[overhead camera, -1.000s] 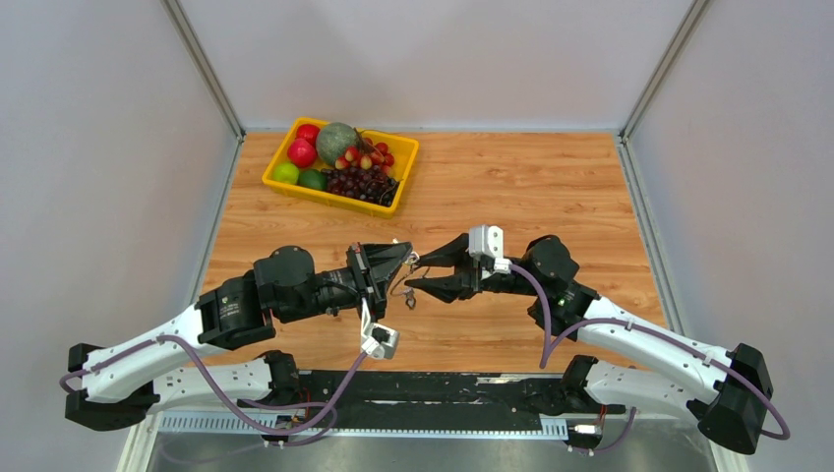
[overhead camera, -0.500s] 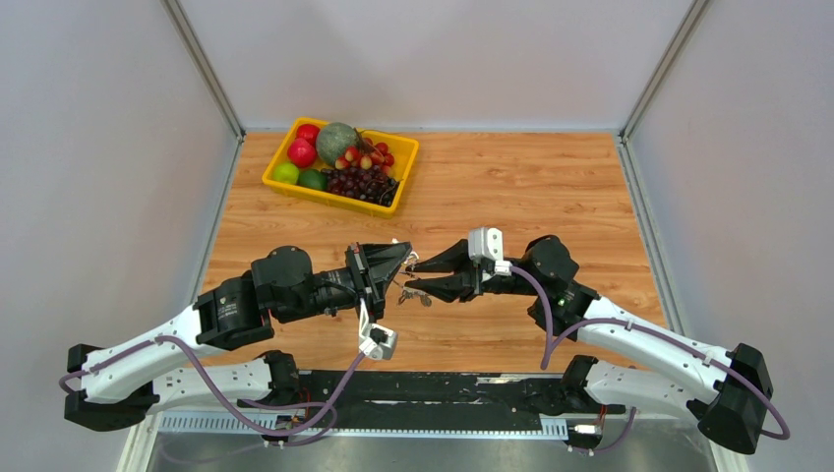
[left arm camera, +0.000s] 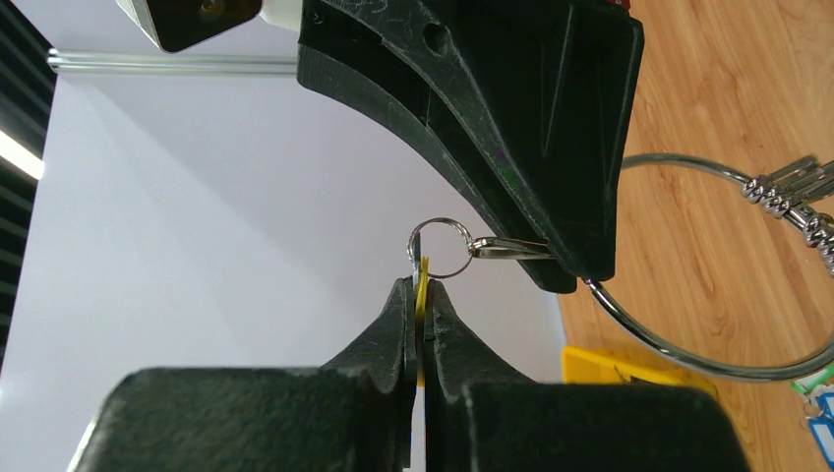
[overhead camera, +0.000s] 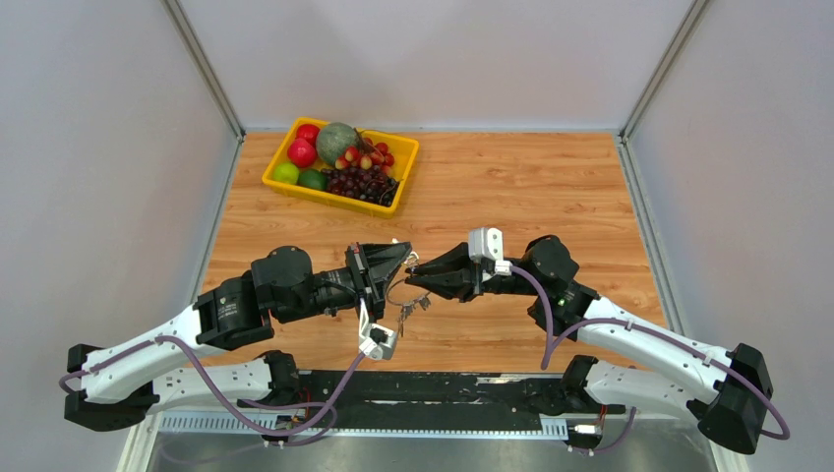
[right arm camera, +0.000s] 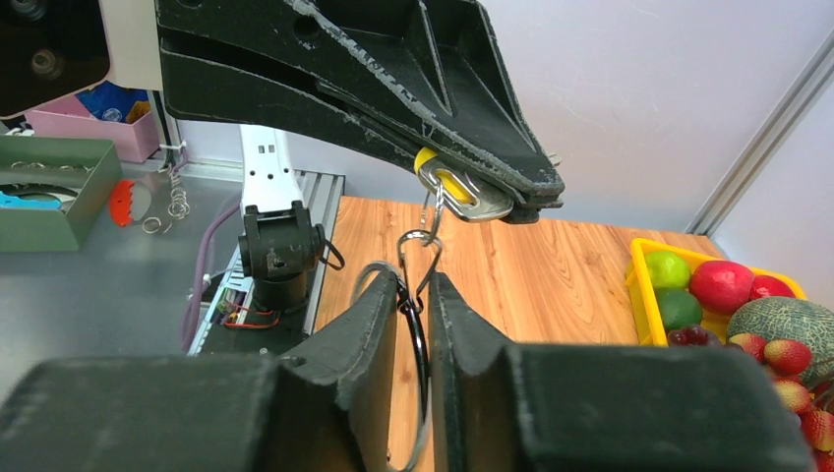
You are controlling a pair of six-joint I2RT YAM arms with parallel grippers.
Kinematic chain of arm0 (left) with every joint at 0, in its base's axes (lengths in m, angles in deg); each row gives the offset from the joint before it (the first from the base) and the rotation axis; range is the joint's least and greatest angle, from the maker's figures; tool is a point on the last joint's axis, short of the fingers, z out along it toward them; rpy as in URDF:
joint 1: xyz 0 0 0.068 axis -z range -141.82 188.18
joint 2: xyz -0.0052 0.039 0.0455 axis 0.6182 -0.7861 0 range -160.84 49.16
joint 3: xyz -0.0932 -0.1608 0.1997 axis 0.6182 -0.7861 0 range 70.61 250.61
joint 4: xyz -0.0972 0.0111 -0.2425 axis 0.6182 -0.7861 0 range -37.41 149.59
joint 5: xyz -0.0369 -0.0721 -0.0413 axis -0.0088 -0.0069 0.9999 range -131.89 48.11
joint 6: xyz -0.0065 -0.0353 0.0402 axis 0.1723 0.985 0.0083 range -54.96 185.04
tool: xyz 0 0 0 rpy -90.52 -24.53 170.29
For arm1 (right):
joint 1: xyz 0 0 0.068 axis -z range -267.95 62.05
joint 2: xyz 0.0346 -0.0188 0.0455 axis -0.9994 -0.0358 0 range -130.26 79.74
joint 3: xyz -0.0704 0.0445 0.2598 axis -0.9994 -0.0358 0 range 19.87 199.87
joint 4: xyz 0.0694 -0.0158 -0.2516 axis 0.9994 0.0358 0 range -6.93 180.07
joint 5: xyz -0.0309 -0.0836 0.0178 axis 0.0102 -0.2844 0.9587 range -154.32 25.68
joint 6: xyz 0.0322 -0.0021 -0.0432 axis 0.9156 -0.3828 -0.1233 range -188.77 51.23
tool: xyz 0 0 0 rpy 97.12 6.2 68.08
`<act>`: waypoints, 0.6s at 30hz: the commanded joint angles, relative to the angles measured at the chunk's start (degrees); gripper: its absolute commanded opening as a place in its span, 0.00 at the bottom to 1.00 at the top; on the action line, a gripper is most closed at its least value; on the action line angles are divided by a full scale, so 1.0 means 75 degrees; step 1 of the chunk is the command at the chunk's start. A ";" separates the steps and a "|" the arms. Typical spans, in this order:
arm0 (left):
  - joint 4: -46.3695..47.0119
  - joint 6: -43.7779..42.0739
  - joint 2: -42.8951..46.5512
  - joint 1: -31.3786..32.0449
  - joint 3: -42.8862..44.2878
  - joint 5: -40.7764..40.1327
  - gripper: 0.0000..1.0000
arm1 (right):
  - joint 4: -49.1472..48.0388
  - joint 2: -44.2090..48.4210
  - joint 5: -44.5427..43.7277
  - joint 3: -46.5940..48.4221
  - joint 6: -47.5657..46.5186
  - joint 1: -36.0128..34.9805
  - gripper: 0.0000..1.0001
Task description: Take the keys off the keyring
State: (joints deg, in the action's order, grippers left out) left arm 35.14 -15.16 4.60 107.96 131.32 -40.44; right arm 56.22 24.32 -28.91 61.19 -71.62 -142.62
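Keyring (overhead camera: 398,295) aloft; fruit tray (overhead camera: 325,197) well apart

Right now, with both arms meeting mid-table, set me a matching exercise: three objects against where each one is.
1. yellow-headed metal key
2. large silver wire keyring
3. yellow plastic fruit tray

A. far left of the wooden table
B. clamped in the left jaws
C. between the right jaws

Pairs: 1-B, 2-C, 3-A
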 commanded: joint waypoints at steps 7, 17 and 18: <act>0.0412 0.0067 0.0104 0.0047 0.0317 0.0152 0.00 | -0.0266 0.0051 0.0021 0.0309 0.0136 -0.0011 0.11; 0.0530 0.0026 0.0144 0.0049 0.0001 -0.0137 0.00 | 0.0757 -0.0075 -0.1265 0.0804 0.1399 -0.0022 0.00; 0.0559 0.0028 0.0154 0.0054 -0.0051 -0.0162 0.00 | 0.0927 -0.0131 -0.1421 0.0889 0.1577 -0.0014 0.00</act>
State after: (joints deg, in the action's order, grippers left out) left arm 35.47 -15.18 4.65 107.96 131.28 -41.01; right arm 58.93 24.17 -33.19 62.69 -66.75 -142.64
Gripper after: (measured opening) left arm 0.014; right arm 0.110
